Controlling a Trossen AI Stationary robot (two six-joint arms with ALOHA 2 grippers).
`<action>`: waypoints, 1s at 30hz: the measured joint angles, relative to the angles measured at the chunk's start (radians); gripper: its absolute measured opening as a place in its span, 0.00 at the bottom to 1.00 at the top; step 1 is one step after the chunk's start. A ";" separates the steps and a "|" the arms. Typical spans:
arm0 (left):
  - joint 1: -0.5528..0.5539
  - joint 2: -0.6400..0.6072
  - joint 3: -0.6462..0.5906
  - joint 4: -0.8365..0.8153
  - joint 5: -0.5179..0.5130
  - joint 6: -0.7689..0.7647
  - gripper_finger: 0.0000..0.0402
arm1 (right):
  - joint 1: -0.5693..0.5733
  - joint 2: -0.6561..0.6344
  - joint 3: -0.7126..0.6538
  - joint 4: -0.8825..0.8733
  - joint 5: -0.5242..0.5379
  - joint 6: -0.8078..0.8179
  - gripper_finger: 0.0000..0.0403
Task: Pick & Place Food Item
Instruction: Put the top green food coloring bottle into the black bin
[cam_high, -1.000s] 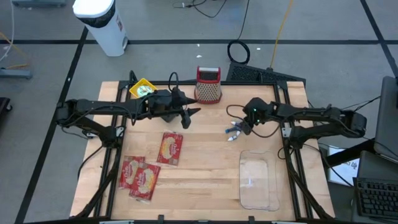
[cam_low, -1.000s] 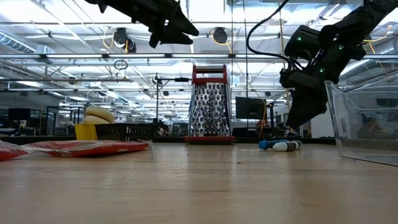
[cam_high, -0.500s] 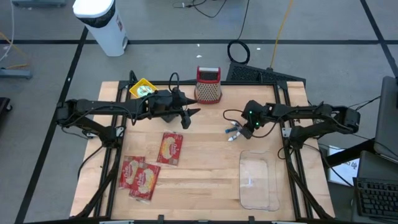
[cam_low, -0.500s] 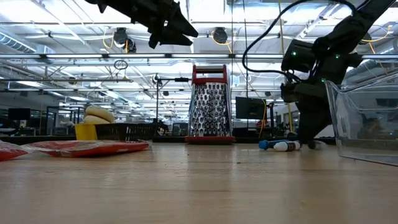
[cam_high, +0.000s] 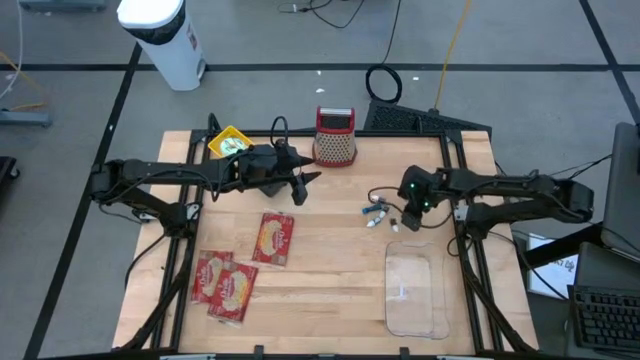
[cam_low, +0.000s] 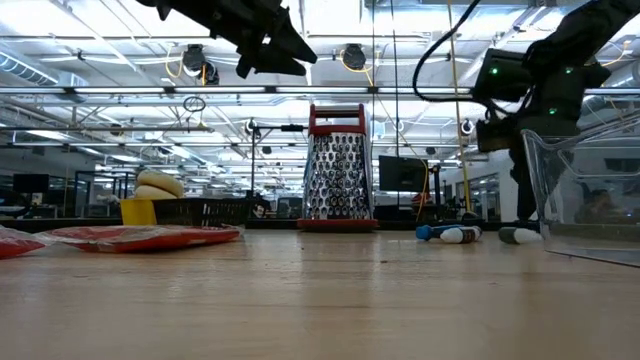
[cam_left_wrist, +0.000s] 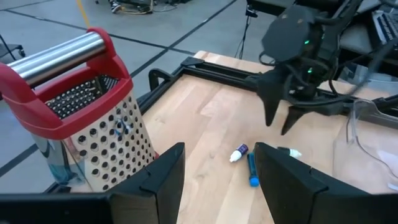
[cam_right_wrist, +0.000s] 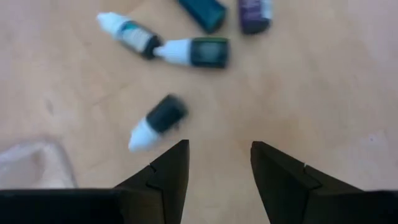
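Right claw (cam_high: 401, 222) hangs empty, fingers parted, just beside small bottles (cam_high: 377, 212); left claw (cam_high: 306, 185) waits open near our grater (cam_high: 336, 136). From above, red food packets (cam_high: 273, 238) lie on our surface (cam_high: 330, 280); we read no labels. Down low, bottles (cam_low: 450, 234) lie flat.

Left gripper (cam_high: 303, 188) hovers raised, jaws parted; right gripper (cam_high: 411, 222) points down, empty.

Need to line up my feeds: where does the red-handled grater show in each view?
High: grater at the table's far edge, centre.
Low: mid-frame, upright.
Left wrist: close, beside that arm's fingers.
Right wrist: not in it.
Shared landmark: small bottles.
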 joint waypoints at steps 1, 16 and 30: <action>0.000 0.000 0.000 -0.001 0.000 0.000 0.48 | 0.015 -0.006 0.000 0.000 -0.002 -0.005 0.40; 0.000 0.019 -0.001 -0.009 0.000 -0.002 0.48 | 0.229 0.068 0.000 0.219 0.051 -0.474 0.40; -0.001 0.047 -0.001 -0.009 0.001 -0.006 0.48 | 0.236 0.198 0.000 0.219 0.058 -0.628 0.40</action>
